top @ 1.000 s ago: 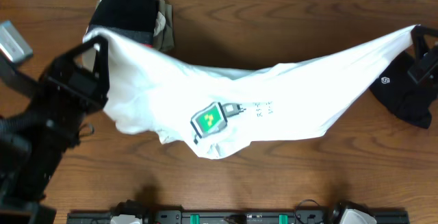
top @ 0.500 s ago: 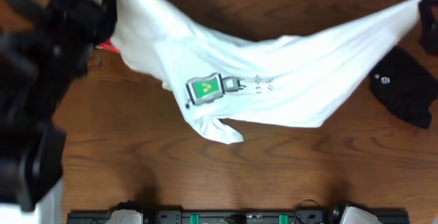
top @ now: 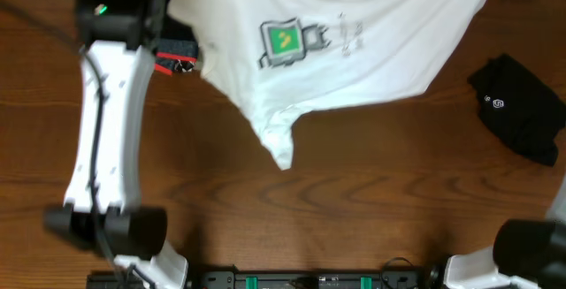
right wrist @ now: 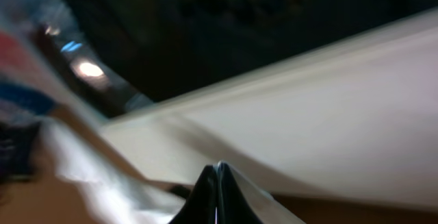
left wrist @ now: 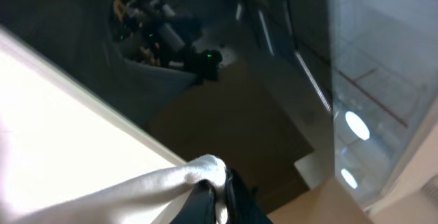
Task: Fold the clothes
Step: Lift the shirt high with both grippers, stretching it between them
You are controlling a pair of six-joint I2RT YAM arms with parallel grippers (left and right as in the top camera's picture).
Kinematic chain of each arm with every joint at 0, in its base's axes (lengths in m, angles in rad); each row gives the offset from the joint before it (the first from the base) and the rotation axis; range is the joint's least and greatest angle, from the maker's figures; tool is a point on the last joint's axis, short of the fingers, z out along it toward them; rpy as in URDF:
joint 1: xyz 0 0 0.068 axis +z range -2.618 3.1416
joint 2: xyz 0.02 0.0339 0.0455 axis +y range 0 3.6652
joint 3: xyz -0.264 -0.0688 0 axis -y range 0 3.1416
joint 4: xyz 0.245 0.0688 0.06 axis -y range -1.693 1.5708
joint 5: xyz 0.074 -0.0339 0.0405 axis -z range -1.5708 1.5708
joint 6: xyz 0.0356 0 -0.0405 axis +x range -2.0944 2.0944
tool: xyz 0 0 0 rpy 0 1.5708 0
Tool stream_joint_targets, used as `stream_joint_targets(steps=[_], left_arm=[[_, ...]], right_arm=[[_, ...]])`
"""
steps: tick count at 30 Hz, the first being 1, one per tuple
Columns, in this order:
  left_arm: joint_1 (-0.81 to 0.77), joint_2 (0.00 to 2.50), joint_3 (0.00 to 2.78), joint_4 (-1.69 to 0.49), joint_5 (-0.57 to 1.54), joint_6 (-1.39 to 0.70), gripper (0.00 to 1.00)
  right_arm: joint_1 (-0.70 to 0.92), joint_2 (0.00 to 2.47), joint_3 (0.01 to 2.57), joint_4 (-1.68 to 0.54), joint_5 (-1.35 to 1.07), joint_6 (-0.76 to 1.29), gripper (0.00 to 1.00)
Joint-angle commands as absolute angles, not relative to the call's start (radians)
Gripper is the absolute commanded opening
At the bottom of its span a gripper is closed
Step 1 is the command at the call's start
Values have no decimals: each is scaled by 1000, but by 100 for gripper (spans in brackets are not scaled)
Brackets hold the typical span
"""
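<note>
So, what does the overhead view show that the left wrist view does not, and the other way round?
Only overhead: the green print, and the black garment lying on the table. Only left wrist: the left gripper shut on a bunched edge of cloth. Both: the white shirt.

shirt lettering unreadable, black garment logo

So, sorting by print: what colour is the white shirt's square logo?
Green square logo, grey-framed, on the white shirt; clearest overhead.
</note>
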State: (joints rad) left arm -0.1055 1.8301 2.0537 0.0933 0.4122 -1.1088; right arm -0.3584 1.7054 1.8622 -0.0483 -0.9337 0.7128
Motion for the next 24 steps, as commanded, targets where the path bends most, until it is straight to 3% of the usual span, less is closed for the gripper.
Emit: stream_joint_targets(steps=[1, 6, 13, 16, 19, 24], left_arm=[[-91, 1877, 2069, 178, 411, -1278, 6], [-65, 1885, 2107, 227, 445, -1292, 6], [-54, 1873, 2230, 154, 809, -1277, 6], [-75, 1866, 2230, -34, 984, -1255, 6], [-100, 1866, 2230, -348, 1065, -1092, 6], [-142, 1866, 2229, -938, 867, -778, 6]], right_arm=[[-386, 1756, 1877, 172, -1070, 1045, 1], [-449, 1784, 1878, 564, -1121, 1340, 2], [-515, 1779, 1881, 539, -1388, 1351, 2], [-513, 1779, 1880, 479, -1501, 1345, 2], [-513, 1778, 1862, 451, -1560, 1345, 2], [-513, 1776, 1790, 430, -1560, 1345, 1]])
